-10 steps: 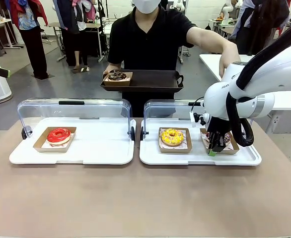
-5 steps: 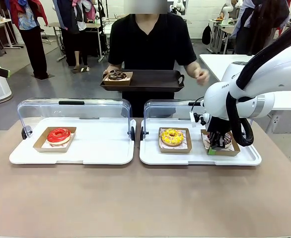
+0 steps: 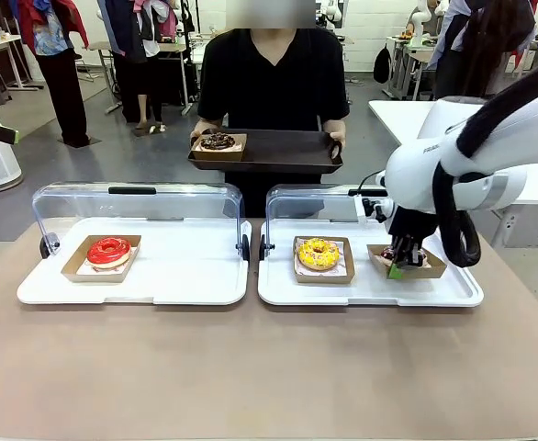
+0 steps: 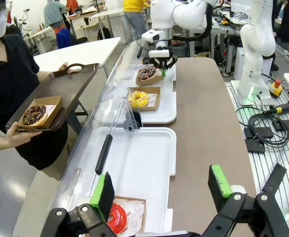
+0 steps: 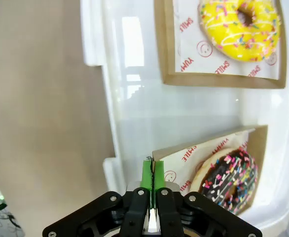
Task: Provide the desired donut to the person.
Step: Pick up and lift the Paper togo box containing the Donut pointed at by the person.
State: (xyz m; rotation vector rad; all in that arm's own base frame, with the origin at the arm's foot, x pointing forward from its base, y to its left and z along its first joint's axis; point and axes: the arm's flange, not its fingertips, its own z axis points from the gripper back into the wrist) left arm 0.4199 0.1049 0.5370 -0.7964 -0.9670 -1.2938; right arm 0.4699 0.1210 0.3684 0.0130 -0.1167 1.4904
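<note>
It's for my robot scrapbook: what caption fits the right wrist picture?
The right gripper pinches the cardboard tray of a chocolate sprinkle donut, beside a yellow donut.

The table point(image 3: 251, 367) has a smooth, matt grey-brown top. The display trays point(image 3: 205, 287) are glossy white plastic, their lids point(image 3: 131, 204) clear plastic that catches reflections. The card box point(image 5: 257, 140) under the chocolate donut point(image 5: 231, 180) is matt brown card lined with thin printed white paper. The yellow donut point(image 5: 238, 22) has wet-looking, shiny icing, the chocolate one is duller under rough sprinkles, and the red donut point(image 3: 109, 249) has a bright gloss. The right gripper point(image 5: 150, 173) is matt black plastic with green pads; the arm shell point(image 3: 416, 175) is smooth, shiny white. The person point(image 3: 269, 78) wears matt black cloth; the serving tray point(image 3: 278, 147) is dark with a satin sheen.
</note>
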